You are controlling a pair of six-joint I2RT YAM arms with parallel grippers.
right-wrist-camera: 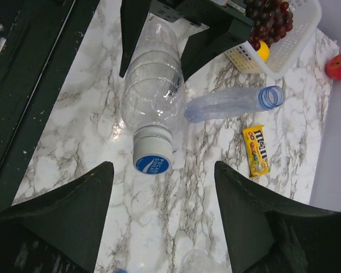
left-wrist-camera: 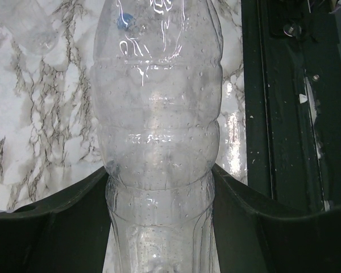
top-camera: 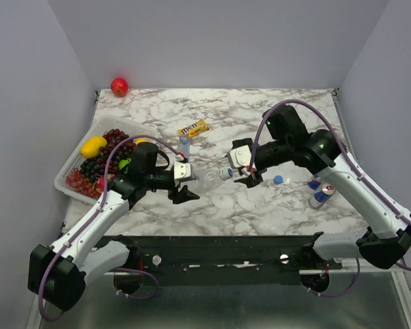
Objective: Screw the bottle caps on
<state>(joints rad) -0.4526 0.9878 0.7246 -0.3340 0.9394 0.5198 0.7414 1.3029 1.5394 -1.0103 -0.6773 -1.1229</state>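
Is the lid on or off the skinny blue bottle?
Off. The slim blue bottle shows an open, bare mouth in the right wrist view.

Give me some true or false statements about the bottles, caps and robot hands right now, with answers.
1. The left hand grips the wide clear bottle. True.
2. That bottle's neck is bare. False: a blue cap sits on it.
3. The slim blue-tinted bottle stands upright, uncapped. True.
4. The right hand is clamped on the yellow candy packet. False: it is open, fingers either side of the blue cap; the packet lies apart.
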